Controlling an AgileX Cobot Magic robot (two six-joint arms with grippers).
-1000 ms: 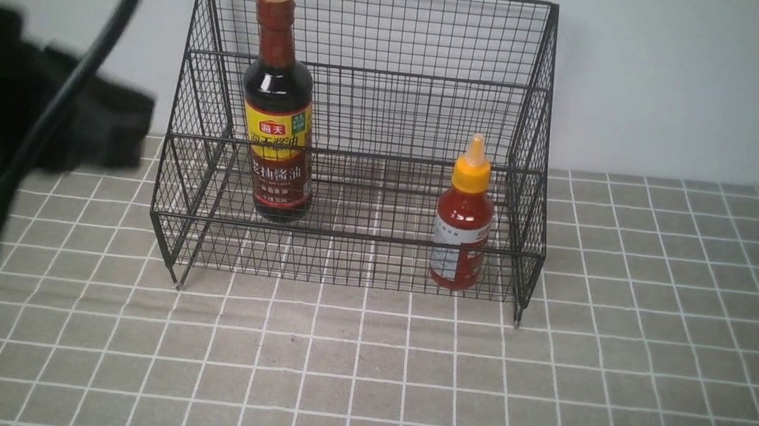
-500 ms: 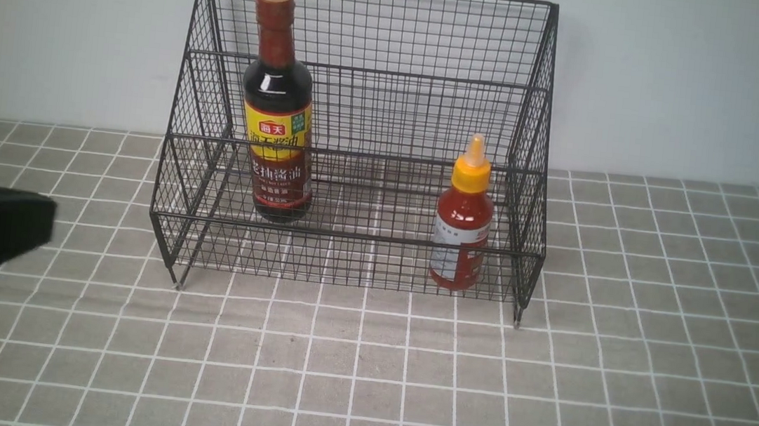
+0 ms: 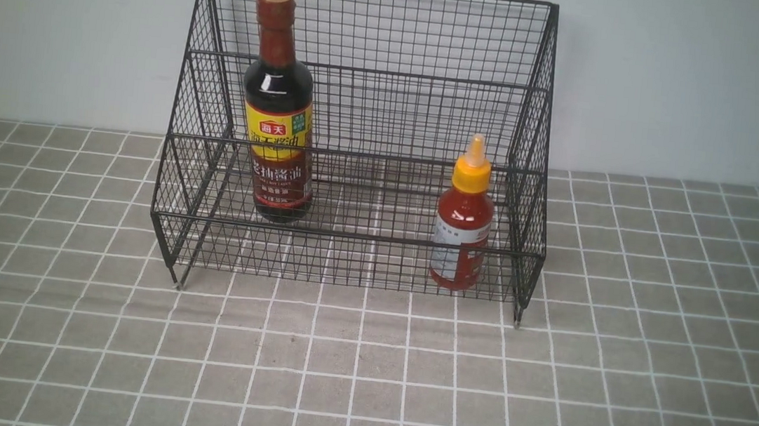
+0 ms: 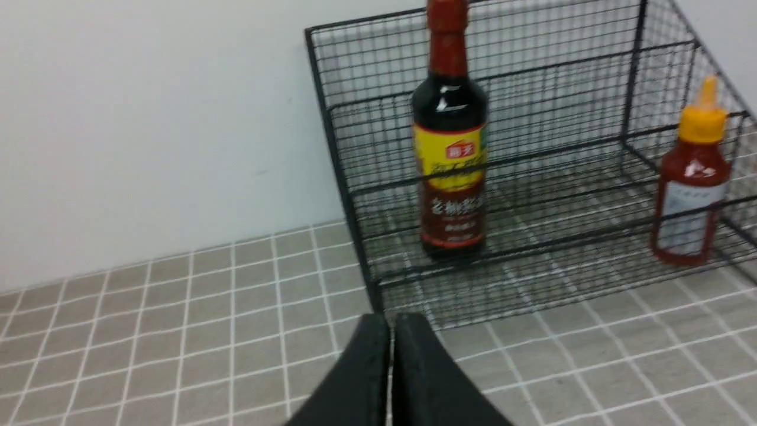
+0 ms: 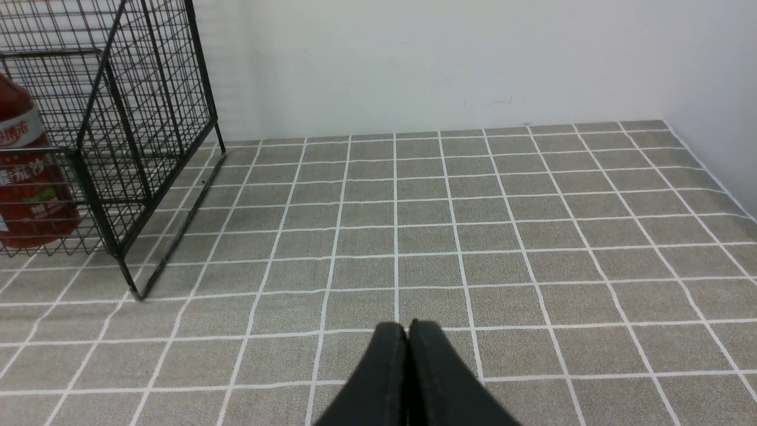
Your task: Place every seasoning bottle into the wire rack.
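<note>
Though neither arm appears in the front view, each wrist camera shows its own claw above the grey tiled tabletop point(image 3: 362, 380), fingers pointing toward the white wall point(image 3: 681, 89). The left gripper point(image 4: 390, 322) has its two black fingers pressed together with only a hairline seam between them and nothing held; it sits well back from the wire rack point(image 3: 366, 70), apart from the mesh. The right gripper point(image 5: 407, 328) is likewise closed tight and empty, hovering over bare tiles well off the rack's right side. Both seasoning bottles stand upright inside the rack. The soy-sauce bottle point(image 3: 279, 104), dark with a brown cap and a yellow-and-red label, stands toward the rack's left side; whether it rests on the upper or the lower step is hard to tell through the mesh. The red sauce squeeze bottle point(image 3: 464, 215), with its orange-yellow nozzle cap, stands in the rack's front right corner, just behind the low front rail. The two bottles are well apart. The left wrist view takes in both bottles through the rack's open front. The right wrist view shows only the rack's right front corner, one short foot, and much of the red bottle's body and label behind the wires, plus a side wall beyond the tabletop's far right edge that the front view never reaches.
</note>
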